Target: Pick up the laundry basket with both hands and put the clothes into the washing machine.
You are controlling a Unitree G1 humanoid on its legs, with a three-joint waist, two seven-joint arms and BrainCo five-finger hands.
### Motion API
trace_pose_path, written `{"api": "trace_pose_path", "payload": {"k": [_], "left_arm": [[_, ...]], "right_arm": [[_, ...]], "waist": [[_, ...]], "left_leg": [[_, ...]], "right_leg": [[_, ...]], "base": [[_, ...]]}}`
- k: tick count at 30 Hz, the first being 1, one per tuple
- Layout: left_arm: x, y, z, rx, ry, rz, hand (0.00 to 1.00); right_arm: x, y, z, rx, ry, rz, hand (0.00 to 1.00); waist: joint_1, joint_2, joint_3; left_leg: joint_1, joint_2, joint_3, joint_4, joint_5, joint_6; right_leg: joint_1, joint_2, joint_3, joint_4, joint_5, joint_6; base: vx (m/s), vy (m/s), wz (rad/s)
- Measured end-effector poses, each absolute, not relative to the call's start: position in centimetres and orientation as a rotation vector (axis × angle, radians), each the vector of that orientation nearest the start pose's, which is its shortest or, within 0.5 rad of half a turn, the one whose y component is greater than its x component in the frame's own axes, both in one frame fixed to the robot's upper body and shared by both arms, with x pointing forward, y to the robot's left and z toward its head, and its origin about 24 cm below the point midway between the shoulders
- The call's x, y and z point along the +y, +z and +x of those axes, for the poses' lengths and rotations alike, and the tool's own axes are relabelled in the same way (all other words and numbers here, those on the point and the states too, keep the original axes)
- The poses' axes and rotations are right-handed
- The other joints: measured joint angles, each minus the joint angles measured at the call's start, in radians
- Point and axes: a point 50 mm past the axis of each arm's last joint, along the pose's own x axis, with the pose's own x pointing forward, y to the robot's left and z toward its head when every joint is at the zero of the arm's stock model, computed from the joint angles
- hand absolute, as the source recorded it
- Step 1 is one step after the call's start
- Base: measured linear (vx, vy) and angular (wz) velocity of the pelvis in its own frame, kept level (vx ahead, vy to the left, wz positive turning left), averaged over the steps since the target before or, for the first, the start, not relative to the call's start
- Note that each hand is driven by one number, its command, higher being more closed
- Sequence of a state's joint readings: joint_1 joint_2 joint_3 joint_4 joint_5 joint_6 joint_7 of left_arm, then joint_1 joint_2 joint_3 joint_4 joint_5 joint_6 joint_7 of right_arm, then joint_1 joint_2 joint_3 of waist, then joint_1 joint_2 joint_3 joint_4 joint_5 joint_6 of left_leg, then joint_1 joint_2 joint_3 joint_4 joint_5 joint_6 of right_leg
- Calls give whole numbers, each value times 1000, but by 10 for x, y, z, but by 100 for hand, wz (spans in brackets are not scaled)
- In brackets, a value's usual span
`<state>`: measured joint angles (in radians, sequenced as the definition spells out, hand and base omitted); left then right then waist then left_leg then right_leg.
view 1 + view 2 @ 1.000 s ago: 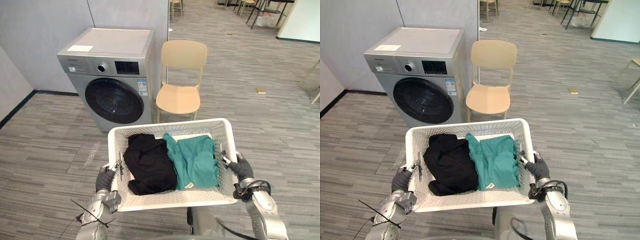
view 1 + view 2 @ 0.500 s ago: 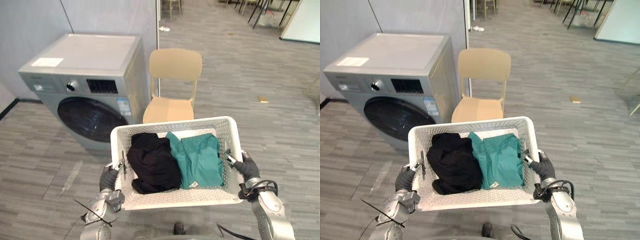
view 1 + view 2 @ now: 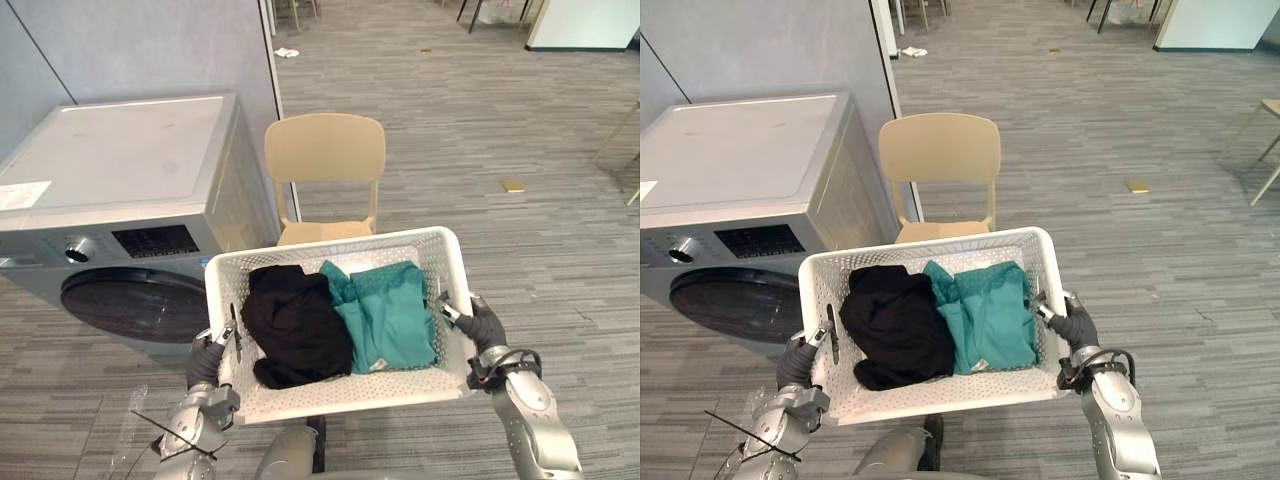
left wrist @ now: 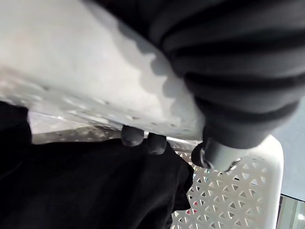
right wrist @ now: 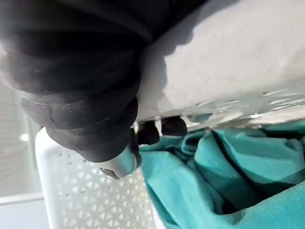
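The laundry basket [image 3: 340, 397] hangs just in front of the chair beside the washing machine [image 3: 120, 170], with the left hand [image 3: 205, 362] and right hand [image 3: 482, 328] each curling fingertips [image 4: 132, 137] over a side rim. A black garment [image 3: 295, 325] and a teal garment [image 3: 385, 315] lie inside; the basket hides part of the machine's door [image 3: 140, 305].

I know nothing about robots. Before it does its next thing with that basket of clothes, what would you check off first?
1. Grip of the left hand on the basket: ok, its fingers curl over the rim.
2. Grip of the right hand: ok, its fingers hook over the rim.
3. Clothes inside: ok, the black garment and the teal garment both lie in the basket.
4. The door of the washing machine open: not ok, it is shut.
5. The chair out of the way: cannot tell; it stands close beside the machine.
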<state>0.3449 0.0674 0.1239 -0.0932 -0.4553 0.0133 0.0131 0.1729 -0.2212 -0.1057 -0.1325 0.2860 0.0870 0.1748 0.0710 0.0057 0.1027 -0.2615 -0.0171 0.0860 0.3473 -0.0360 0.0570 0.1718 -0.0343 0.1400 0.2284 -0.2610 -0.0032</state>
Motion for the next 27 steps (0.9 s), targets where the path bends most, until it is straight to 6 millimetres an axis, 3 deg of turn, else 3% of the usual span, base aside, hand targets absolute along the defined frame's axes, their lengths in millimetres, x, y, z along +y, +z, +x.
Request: {"api": "trace_pose_path", "payload": {"k": [1,3,5,7,9,10,11,12,13,15,17,19,22,25,27], "left_arm": [[211,-3,173,193,260,-357,100],[212,0,173,180,262,-354,100],[214,1,173,178,262,-341,100],[216,2,173,177,262,-332,100],[216,2,172,182,263,-319,100],[217,1,172,186,265,-310,100],[218,1,171,188,268,-306,100],[218,1,171,187,266,-304,100],[218,2,172,187,265,-303,100],[218,2,172,186,263,-301,100],[218,1,170,190,264,-298,100],[216,-2,167,206,262,-304,100],[210,-2,169,209,240,-313,100],[209,-3,174,208,227,-306,100],[210,-6,180,219,214,-293,100]], "right_arm": [[-212,39,218,85,54,63,100],[-210,39,219,80,51,76,100],[-208,37,219,83,51,89,100],[-207,34,218,92,47,101,100],[-206,29,218,111,42,111,100],[-206,27,218,118,40,118,100],[-205,26,217,120,39,118,100],[-205,26,217,120,39,118,100],[-204,26,217,119,39,118,100],[-204,28,215,115,38,117,100],[-204,27,212,120,34,120,100],[-207,26,208,127,28,106,100],[-214,28,204,125,14,95,100],[-217,28,205,126,4,100,100],[-218,21,210,148,2,116,100]], "waist": [[-1,-3,-3],[0,-3,-4],[-3,-9,-5],[-6,-10,-5],[-11,0,2],[-18,3,7],[-28,9,14],[-34,20,21],[-35,21,22],[-41,16,21],[-30,-13,7],[-32,-12,-2],[-33,19,-16],[-29,22,-18],[-27,25,-22]], "left_leg": [[19,-19,2,-3,-21,13],[74,-35,7,-19,-69,24],[143,-61,15,-53,-103,47],[173,-74,17,-56,-116,65],[217,-79,2,-58,-142,80],[237,-78,-7,-61,-149,81],[266,-70,-20,-66,-160,82],[287,-55,-38,-61,-178,75],[291,-52,-43,-59,-182,74],[292,-43,-59,-46,-203,60],[290,-45,-68,-24,-244,31],[289,-29,-110,-12,-260,8],[272,4,-154,-53,-240,-29],[289,15,-166,-100,-202,-89],[312,18,-167,-106,-199,-90]], "right_leg": [[-3,-15,1,36,9,18],[-28,-24,3,170,10,98],[-164,-26,21,493,74,272],[-234,-31,26,668,149,279],[-325,-39,-15,827,139,266],[-354,-52,-50,858,117,227],[-386,-73,-104,848,70,145],[-405,-73,-142,746,38,95],[-406,-71,-146,715,34,89],[-397,-68,-161,494,31,81],[-356,-72,-171,229,90,47],[-314,-63,-220,161,112,57],[-301,-35,-274,74,142,28],[-273,-28,-300,23,164,9],[-240,-22,-301,1,164,9]], "base": [[456,254,-2],[332,183,-4],[277,145,0],[231,121,3],[197,89,10],[135,41,24],[112,11,34],[87,5,31],[79,-21,37],[53,-48,27],[121,-117,18],[242,-223,40],[237,-177,35],[177,-105,20],[124,-39,6]]}}
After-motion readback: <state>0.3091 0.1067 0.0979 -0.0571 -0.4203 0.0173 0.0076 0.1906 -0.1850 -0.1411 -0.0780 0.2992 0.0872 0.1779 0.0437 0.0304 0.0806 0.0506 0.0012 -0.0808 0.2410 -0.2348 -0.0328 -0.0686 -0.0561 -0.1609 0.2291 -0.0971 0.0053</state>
